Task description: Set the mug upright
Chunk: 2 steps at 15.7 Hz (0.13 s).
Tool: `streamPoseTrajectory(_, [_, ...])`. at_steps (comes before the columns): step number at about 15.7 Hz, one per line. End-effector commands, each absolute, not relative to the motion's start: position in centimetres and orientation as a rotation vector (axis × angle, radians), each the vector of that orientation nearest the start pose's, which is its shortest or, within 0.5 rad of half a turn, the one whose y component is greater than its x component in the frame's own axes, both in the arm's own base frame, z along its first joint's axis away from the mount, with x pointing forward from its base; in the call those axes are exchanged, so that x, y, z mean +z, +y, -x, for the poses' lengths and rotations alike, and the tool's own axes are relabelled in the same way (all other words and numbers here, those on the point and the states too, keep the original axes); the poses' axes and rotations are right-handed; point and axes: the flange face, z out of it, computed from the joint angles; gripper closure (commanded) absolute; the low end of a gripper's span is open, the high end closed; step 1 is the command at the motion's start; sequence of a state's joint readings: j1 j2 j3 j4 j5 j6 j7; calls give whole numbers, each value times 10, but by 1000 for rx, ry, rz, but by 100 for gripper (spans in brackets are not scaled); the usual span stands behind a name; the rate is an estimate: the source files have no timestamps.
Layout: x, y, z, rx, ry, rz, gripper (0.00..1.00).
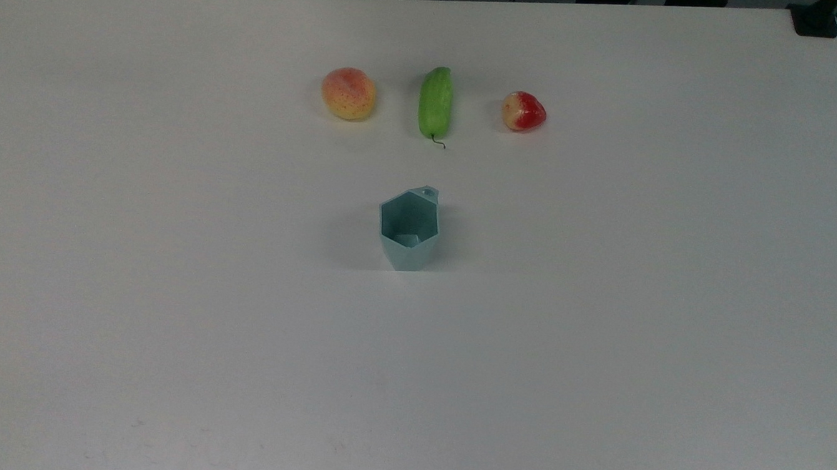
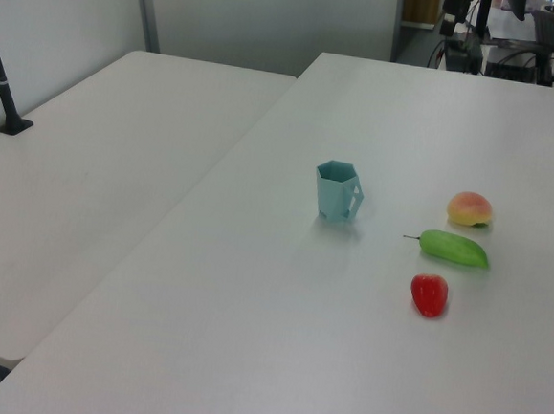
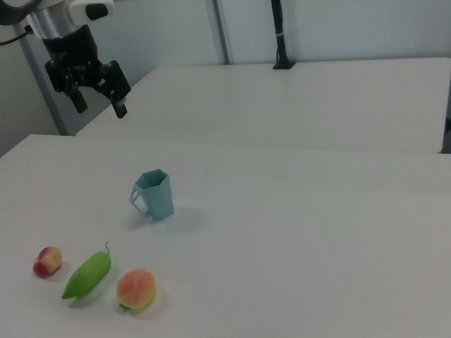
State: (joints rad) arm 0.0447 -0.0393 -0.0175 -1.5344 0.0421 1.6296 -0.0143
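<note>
Since the mug [image 3: 155, 194] stands mouth up on the table [image 3: 311, 240], near the fruit and well apart from the gripper [image 3: 99, 91] hanging high at the right view's far left with fingers spread, the job looks done; nothing remains but retreat.

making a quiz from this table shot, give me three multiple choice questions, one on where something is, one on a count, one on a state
1. In the top view, what lies between the peach and the strawberry?
A. the mug
B. the cucumber
C. a bowl

2. How many fruit and vegetable pieces lie on the table near the mug?
A. three
B. two
C. five

3. How is the mug standing?
A. on its side
C. upside down
B. upright, mouth up

Answers:
1 B: the cucumber sits between the peach and the strawberry.
2 A: those three are on the table.
3 B: the mug rests on its base, away from the open fingers of the gripper.
</note>
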Motion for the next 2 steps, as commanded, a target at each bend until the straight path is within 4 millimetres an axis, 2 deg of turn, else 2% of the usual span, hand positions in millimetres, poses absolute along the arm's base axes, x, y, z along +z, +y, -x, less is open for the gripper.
streamPoseTrajectory(1, [668,24,-542,-231,-114,3067,0])
streamPoseTrajectory(2, [667,24,-542,-224,-114,3068,0])
